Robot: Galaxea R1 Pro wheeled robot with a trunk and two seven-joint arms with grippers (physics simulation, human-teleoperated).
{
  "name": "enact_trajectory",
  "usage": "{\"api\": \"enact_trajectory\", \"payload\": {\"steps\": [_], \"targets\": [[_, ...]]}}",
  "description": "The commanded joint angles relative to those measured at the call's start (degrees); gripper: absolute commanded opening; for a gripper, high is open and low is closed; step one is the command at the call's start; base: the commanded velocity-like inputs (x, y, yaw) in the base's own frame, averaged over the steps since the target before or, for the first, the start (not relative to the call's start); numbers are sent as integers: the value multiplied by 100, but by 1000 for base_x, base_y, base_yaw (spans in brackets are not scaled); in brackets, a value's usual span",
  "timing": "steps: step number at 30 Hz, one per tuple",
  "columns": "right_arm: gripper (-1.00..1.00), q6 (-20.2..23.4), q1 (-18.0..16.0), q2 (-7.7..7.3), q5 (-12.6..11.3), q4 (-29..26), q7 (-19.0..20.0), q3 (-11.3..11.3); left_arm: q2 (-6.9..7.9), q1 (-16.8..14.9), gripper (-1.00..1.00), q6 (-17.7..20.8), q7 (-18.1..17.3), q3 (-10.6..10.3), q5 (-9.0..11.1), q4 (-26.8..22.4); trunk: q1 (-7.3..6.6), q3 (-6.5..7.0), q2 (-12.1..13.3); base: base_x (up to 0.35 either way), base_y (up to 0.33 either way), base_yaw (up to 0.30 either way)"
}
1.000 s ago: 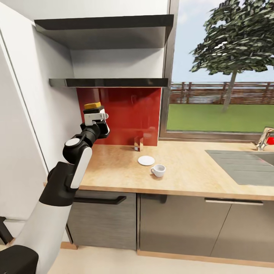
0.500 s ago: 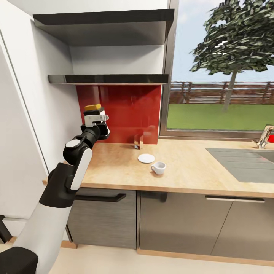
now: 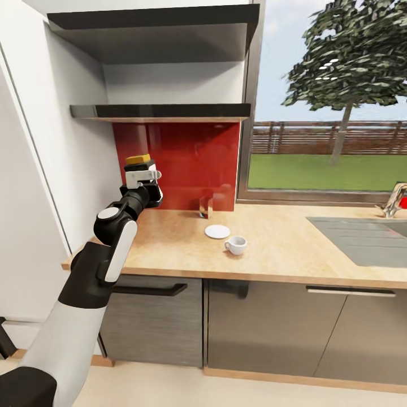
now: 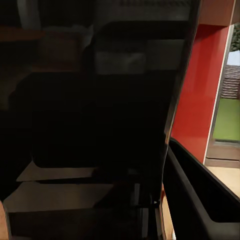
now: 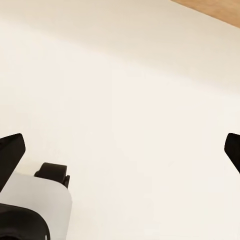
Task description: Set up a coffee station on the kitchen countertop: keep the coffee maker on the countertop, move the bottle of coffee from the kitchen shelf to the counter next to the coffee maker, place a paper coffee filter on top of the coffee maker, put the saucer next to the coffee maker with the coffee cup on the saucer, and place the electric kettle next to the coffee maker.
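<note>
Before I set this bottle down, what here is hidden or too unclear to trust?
- Bottle of coffee: head view shows just its yellow cap above the left gripper, whose body hides the rest; left wrist view is near-black, so the grip is unreadable.
- Glassy object behind the saucer: too small to identify.
- Faucet: cut by the frame edge.
- Right gripper: fingertips clipped at the frame's sides.

White-and-black left arm (image 3: 110,249) with white joint discs.

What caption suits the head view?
Left gripper lowers the yellow-lidded bottle of coffee above the countertop, beside saucer and coffee cup.
</note>
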Motion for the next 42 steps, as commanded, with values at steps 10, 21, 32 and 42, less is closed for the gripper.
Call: {"api": "enact_trajectory", "payload": {"steps": [10, 21, 32, 42], "targets": [[100, -4, 3, -8, 29, -10, -1, 7, 0, -5, -100, 19, 44, -7, 46, -6, 221, -185, -406, 0, 0, 0], [100, -4, 3, -11, 29, -10, -1, 7, 0, -5, -100, 16, 44, -7, 46, -7, 396, -329, -727, 0, 0, 0], [100, 3, 11, -4, 30, -10, -1, 8, 0, -5, -100, 16, 43, -7, 53, -7, 396, -329, -727, 0, 0, 0], [100, -11, 12, 5, 28, 349, 1, 26, 0, -5, -100, 19, 43, -7, 55, -6, 396, -329, -727, 0, 0, -95]]}}
